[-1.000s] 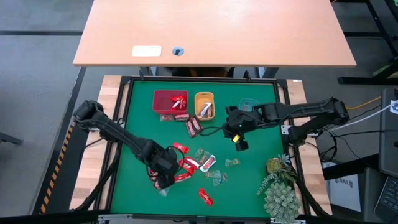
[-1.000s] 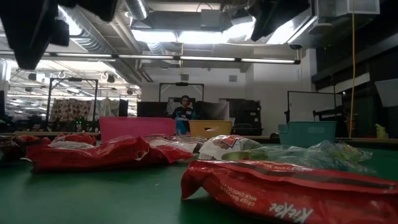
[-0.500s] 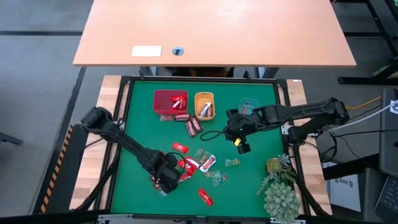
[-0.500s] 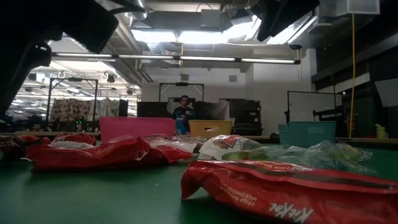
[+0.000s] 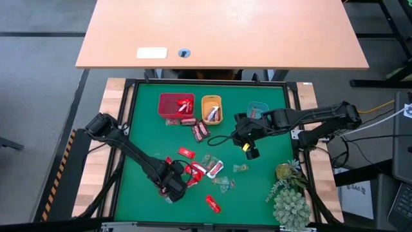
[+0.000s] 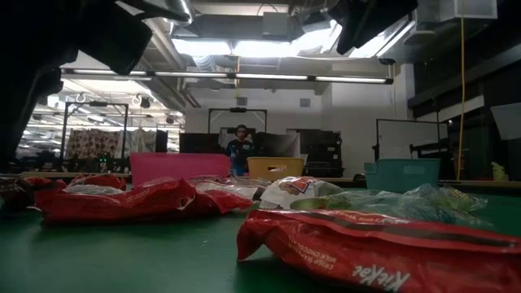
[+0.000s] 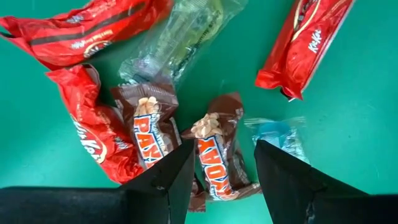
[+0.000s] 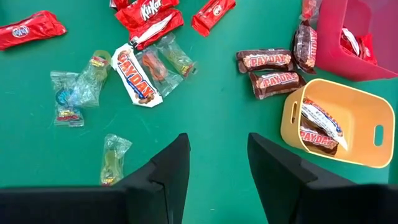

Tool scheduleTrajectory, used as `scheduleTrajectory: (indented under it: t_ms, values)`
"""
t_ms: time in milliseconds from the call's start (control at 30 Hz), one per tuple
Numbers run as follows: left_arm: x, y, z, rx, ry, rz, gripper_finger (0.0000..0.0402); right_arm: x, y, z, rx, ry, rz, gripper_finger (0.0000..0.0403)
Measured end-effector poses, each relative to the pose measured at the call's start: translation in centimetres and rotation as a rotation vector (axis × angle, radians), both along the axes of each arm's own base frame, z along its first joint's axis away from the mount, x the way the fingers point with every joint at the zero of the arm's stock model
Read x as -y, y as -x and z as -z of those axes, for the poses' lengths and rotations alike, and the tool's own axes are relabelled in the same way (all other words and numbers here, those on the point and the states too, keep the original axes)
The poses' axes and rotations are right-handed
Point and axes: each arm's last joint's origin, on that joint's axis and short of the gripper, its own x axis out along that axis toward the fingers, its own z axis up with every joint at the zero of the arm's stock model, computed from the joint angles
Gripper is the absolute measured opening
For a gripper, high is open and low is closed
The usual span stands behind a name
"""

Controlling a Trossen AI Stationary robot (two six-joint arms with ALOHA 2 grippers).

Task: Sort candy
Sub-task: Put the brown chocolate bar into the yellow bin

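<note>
As the left gripper [image 7: 221,171] is hovering, fingers apart, astride one brown bar [image 7: 217,155], its crowding neighbour [image 7: 148,132] is risking being dragged along.

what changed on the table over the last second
The left end effector lowered toward the table, and now hangs open over a brown Payday bar in the candy pile, gripping nothing. The right end effector stayed open, empty, over bare mat near the orange tray. No candy visibly shifted.
</note>
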Motion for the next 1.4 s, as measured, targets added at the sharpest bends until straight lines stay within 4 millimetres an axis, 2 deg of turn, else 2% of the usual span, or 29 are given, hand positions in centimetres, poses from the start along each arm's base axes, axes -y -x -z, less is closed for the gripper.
scheduleTrajectory:
  t_ms: [500,667,933,1167,1400]
  values:
    - [0.5,-0.3,2.3,-0.049,-0.032,0.011,0.0162,0.0,0.1,0.1,-0.013,0.002,0.0,0.0163]
    - [0.6,-0.5,2.4,-0.038,-0.028,0.011,0.0138,0.0,0.1,0.1,-0.013,0.002,0.0,0.0163]
    - [0.7,-0.6,2.4,-0.026,-0.018,0.011,0.0084,0.0,0.1,0.1,-0.013,0.002,0.0,0.0163]
    - [0.3,-1.1,2.2,-0.028,-0.002,-0.001,0.0079,0.0,0.1,0.1,-0.013,0.002,0.0,0.0163]
    - [-1.0,-3.2,0.6,0.032,0.023,0.069,0.0078,0.0,0.1,0.1,-0.013,0.002,0.0,0.0163]
